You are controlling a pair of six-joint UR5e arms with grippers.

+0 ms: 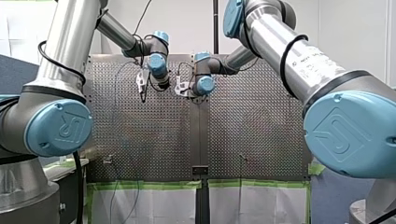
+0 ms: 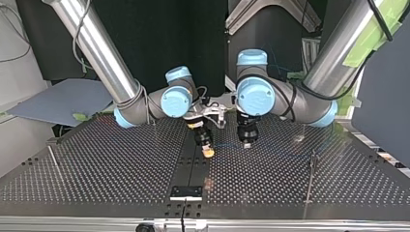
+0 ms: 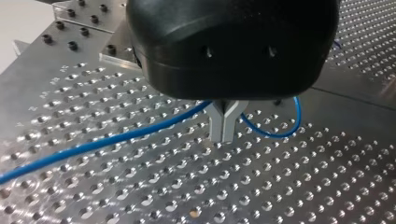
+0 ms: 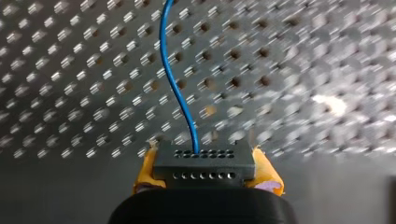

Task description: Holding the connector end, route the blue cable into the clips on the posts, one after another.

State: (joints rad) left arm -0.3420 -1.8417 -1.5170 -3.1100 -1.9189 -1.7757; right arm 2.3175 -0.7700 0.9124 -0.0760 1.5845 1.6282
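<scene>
Perforated table; black plate on seam; grey board off top view's left.

Embossed "UR" logo: left arm's blue joint cap, near left. The same logo: right arm's blue joint cap, near right.

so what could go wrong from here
1. The blue cable curls into a slack loop beside my left gripper; pulled taut, it might kink or catch.
2. My right gripper pinches the connector by its sides only, so a tug could twist it loose.
3. The posts are thin and stand far apart; the cable could slip past one.
</scene>
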